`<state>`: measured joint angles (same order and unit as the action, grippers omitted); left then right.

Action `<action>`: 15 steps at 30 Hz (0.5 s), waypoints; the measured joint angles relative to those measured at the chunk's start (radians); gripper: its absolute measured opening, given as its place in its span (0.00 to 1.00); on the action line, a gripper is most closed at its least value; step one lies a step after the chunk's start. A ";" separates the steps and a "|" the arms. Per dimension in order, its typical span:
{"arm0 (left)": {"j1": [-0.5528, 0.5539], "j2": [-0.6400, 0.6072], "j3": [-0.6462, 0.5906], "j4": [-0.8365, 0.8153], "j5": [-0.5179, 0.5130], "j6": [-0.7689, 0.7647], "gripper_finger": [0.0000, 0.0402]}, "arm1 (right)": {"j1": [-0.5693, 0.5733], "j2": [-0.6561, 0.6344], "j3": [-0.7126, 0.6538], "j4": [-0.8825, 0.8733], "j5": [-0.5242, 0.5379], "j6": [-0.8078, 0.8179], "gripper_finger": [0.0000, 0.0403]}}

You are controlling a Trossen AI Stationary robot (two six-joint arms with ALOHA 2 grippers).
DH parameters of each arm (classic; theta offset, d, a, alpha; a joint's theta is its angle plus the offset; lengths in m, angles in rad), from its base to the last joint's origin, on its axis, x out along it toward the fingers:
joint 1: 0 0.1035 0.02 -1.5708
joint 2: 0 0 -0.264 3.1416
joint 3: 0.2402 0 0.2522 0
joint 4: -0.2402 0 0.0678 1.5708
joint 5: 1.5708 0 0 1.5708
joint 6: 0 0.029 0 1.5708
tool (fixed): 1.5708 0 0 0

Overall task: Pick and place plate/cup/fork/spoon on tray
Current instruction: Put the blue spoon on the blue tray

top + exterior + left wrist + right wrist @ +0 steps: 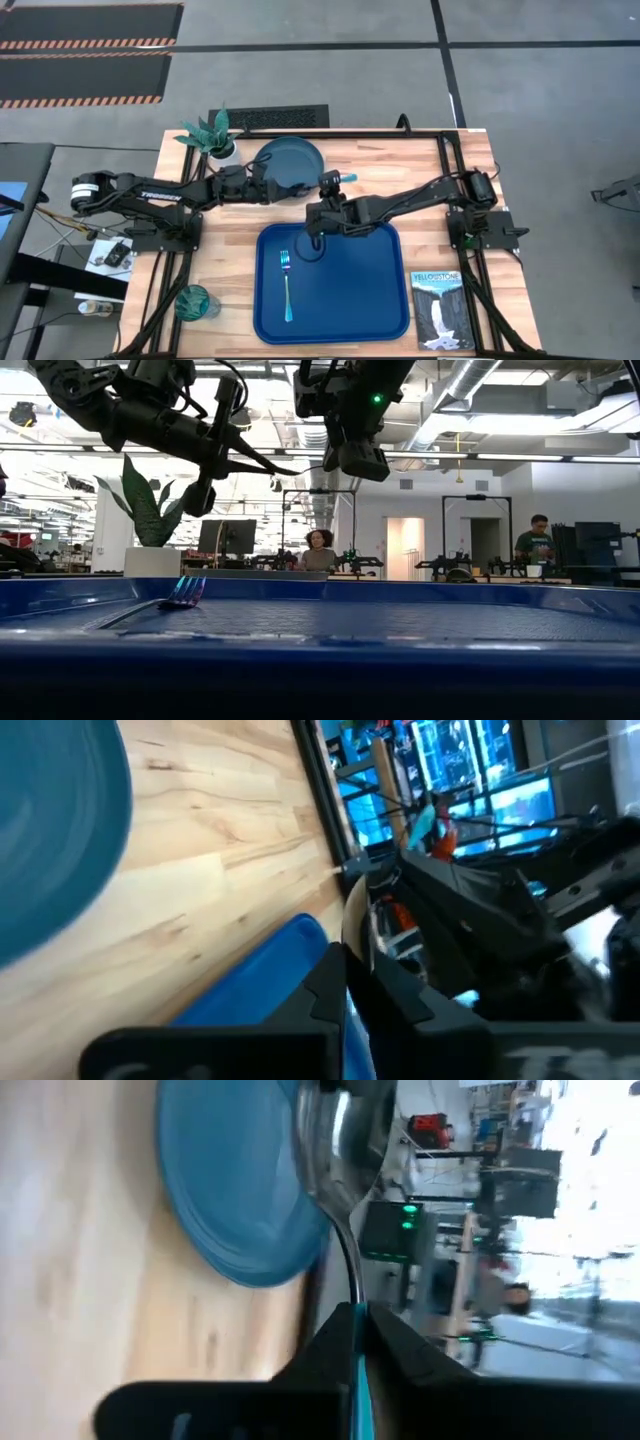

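Your tray [333,285] is sitting mid-tabletop [470,190], fork [286,285] lying inside left, right half open. Plate [290,160] is resting beyond its far edge. Right pincer [322,190] is pinching the spoon [340,179] there; left pincer [268,187] is closed.

My own dark fingers [345,990] sit pressed together with a thin edge between them that I cannot make out well. Past them lies pale wooden table [210,860]. The teal-blue plate [55,830] shows as a broad curved rim resting on that wood. A rounded corner of the bright blue tray [265,970] lies on the table just beside my fingers, apart from the plate. Beyond the table's black frame stands the other arm [480,920], dark and blurred.
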<state>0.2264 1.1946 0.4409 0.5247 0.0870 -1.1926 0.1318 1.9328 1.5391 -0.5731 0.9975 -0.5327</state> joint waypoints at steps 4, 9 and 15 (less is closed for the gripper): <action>0.033 0.000 0.001 0.001 0.048 0.085 0.00 | -0.002 -0.006 0.002 0.004 -0.106 0.121 0.23; 0.087 -0.001 0.002 -0.027 0.104 0.179 0.00 | 0.020 -0.015 0.008 -0.075 -0.181 0.300 0.46; 0.142 -0.002 0.003 -0.106 0.288 0.213 0.00 | 0.049 -0.028 0.011 -0.254 -0.277 0.543 0.64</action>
<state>0.3688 1.1923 0.4442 0.4184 0.3747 -0.9794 0.1806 1.9046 1.5499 -0.8269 0.7201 0.0099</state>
